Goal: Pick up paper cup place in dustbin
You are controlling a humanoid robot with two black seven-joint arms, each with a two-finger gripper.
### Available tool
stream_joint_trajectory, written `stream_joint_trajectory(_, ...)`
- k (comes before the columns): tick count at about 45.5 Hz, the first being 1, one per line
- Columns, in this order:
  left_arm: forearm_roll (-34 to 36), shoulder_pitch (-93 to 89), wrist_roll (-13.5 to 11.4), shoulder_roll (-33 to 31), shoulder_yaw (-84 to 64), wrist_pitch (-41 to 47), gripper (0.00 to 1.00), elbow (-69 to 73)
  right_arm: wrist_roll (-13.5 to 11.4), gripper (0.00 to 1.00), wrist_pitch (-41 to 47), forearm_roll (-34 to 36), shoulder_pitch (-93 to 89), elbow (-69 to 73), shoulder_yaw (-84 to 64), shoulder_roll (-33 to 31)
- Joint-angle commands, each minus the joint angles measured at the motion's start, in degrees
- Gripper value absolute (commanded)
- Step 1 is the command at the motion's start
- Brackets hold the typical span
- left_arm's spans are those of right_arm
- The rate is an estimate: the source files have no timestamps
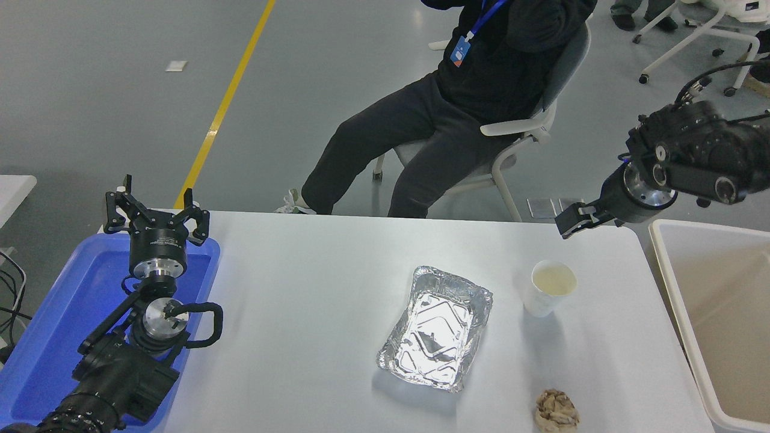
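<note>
A paper cup (548, 286), foil tray (435, 328) and crumpled brown paper ball (556, 410) are seen on a white counter (301, 313), the dustbin (710, 325) alongside. The right tool (571, 219), whose state cannot be told, is held above the far edge; the left tool (155, 214) is spread over a blue plastic tray (54, 325). A person (457, 114) is seated on a chair beyond.

Crinkled glossy foil tray (435, 328); matt table (301, 300)

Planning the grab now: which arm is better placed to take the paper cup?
The right. Its gripper hangs just beyond the paper cup, with the dustbin right beside. The left gripper sits over the blue tray at the table's opposite end, beyond the foil tray.
</note>
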Motion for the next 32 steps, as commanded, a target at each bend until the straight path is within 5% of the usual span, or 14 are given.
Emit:
stream_joint_trajectory(1, 0.0, 0.0, 0.0, 0.0, 0.0, 0.0, 0.99, 0.0, -0.1, 1.00, -2.9, -2.1, -6.2, -2.9, 2.4, 0.1)
stream_joint_trajectory(32, 0.0, 0.0, 0.0, 0.0, 0.0, 0.0, 0.99, 0.0, -0.4, 1.00, -9.0, -2.2, -15.9, -8.2, 4.9, 1.5)
